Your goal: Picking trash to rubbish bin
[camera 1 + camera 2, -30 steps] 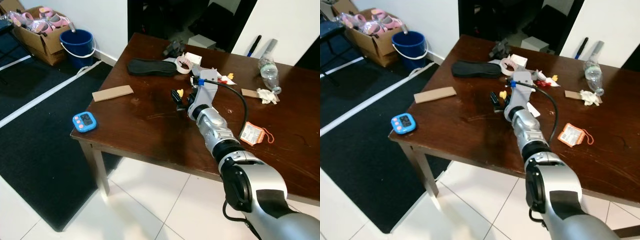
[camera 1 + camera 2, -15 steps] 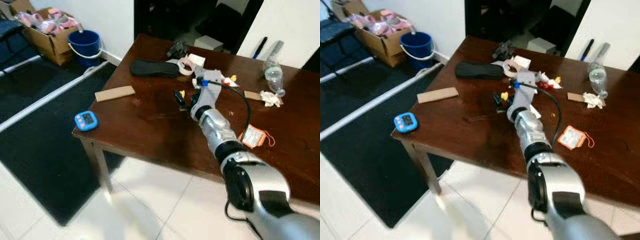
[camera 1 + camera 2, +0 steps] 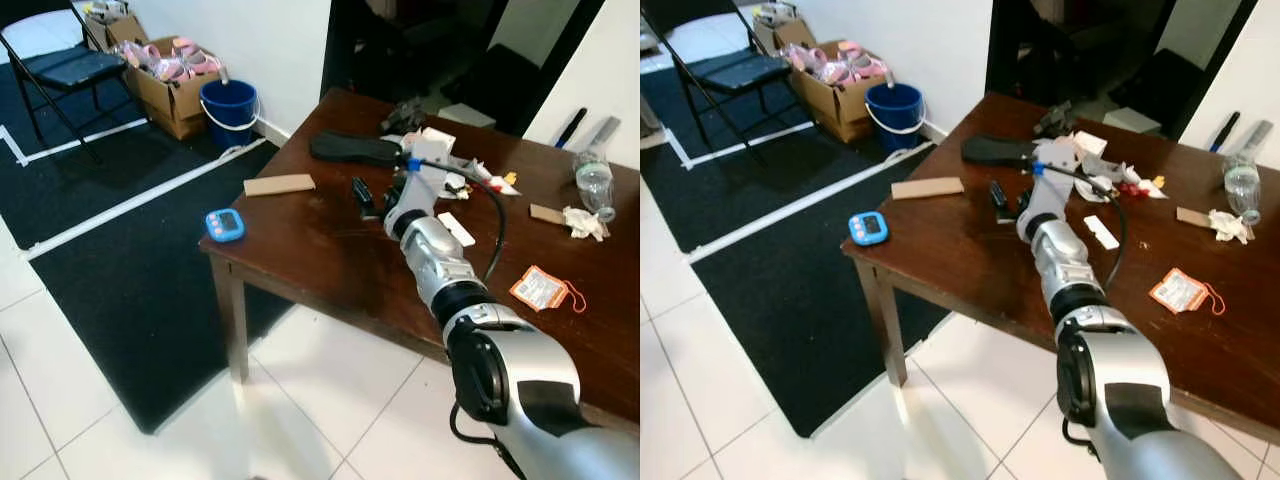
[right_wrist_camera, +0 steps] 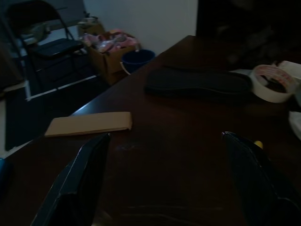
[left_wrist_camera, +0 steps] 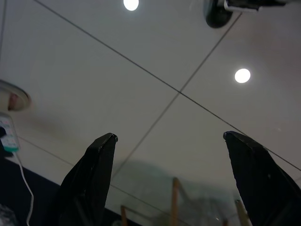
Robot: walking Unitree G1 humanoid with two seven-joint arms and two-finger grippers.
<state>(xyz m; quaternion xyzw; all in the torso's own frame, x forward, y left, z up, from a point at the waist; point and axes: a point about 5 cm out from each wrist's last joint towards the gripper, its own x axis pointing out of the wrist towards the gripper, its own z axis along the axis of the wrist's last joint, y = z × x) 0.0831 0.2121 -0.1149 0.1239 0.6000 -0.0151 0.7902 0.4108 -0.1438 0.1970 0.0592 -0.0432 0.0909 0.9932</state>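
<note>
Camera: head view has swung left and back since the earlier frames; a folding chair (image 3: 70, 68) and more floor now show, and the desk (image 3: 320, 250) sits further right in frame.
Right end effector (image 3: 372, 197): stretched over the desk near its middle, fingers spread apart with nothing between them; a little further left over the desk than 1.0 s ago.
Left end effector (image 5: 169, 155): fingers wide apart, pointing at a pale tiled surface with round lights.
Trash on desk: cardboard strip (image 3: 280, 185) near the left edge; black insole (image 3: 355, 149) and tape roll (image 4: 272, 83) beyond the right end effector; crumpled tissue (image 3: 582, 222) and plastic bottle (image 3: 594, 178) at the far right; orange packet (image 3: 540, 288) to the right of the arm. None has shifted on the desk.
Blue timer (image 3: 224, 225): on the desk's near left corner, as before.
Blue bucket (image 3: 229, 108): on the floor by the wall, beside a cardboard box (image 3: 165, 88), well apart from the desk.
</note>
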